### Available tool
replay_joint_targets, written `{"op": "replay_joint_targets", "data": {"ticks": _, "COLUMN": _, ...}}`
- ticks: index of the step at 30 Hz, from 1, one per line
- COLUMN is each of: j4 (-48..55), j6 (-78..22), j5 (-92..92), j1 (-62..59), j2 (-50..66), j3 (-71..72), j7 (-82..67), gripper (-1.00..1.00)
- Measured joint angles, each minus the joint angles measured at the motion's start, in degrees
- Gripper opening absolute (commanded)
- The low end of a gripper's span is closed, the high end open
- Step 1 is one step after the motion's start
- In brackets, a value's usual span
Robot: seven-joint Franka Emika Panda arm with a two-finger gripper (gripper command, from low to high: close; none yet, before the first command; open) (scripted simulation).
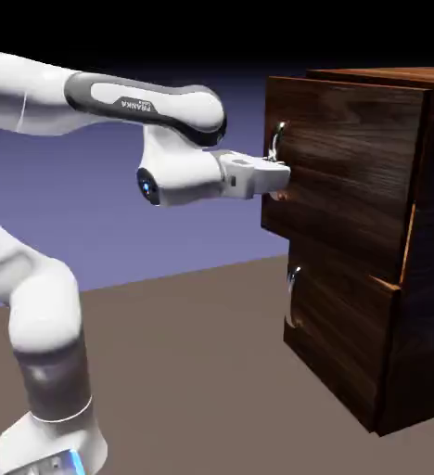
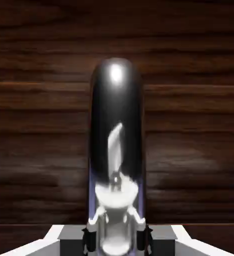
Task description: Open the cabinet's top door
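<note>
The white arm is reaching level from the exterior view's left toward the cabinet (image 1: pixel 369 223), which is standing at that view's right. The gripper (image 1: pixel 278 178) is pressing up against the top door (image 1: pixel 346 162), and its fingers (image 2: pixel 91 235) are clamping together on the curved silver handle (image 2: pixel 116 145), which is filling the middle of the hand view against dark wood grain. The lower panel (image 1: pixel 337 329) is sitting beneath, its own handle (image 1: pixel 293 295) untouched.
</note>
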Motion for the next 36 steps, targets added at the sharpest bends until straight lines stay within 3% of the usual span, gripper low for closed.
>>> {"op": "replay_joint_targets", "data": {"ticks": 22, "j4": -14.35, "j6": 8.54, "j5": -54.81, "j1": 31.2, "j2": -26.1, "j3": -31.21, "j7": 29.25, "gripper": -1.0}}
{"op": "replay_joint_targets", "data": {"ticks": 29, "j4": -18.4, "j6": 5.9, "j5": -72.27, "j1": 29.77, "j2": -31.18, "j3": -33.42, "j7": 43.83, "gripper": -1.0}}
{"op": "replay_joint_targets", "data": {"ticks": 36, "j4": -21.41, "j6": -7.35, "j5": -89.85, "j1": 20.51, "j2": -34.62, "j3": -37.02, "j7": 56.87, "gripper": -1.0}}
